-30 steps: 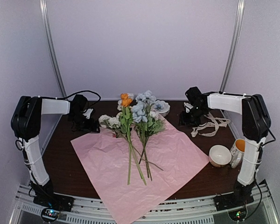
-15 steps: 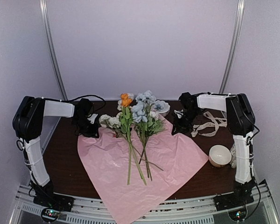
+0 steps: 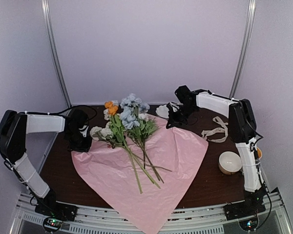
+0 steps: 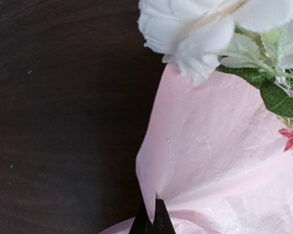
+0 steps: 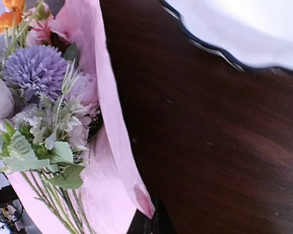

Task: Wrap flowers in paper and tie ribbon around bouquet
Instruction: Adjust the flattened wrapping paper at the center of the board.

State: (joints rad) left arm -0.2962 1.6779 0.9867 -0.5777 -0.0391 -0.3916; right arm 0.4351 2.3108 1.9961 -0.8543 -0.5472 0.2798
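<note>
The pale pink paper [image 3: 136, 170] lies spread on the dark table with the flowers [image 3: 127, 122] across it, blooms at the back and stems pointing to the front. My left gripper [image 3: 80, 145] is shut on the paper's left corner [image 4: 158, 161], lifting it beside a white bloom [image 4: 195, 29]. My right gripper [image 3: 172, 122] is shut on the paper's back right edge [image 5: 145, 202], next to the flowers [image 5: 39, 73]. The cream ribbon [image 3: 216, 130] lies loose on the table at the right. No bundled bouquet is in view.
A white bowl [image 3: 229, 162] stands near the right arm, with an orange cup [image 3: 258, 152] behind that arm. A white scalloped dish [image 3: 162, 111] sits at the back of the table, close to my right gripper, and fills the top right of the right wrist view [image 5: 244, 29].
Both grippers have shut on the paper. Both arms swung left, and the paper with the flowers on it shifted and turned leftward.
</note>
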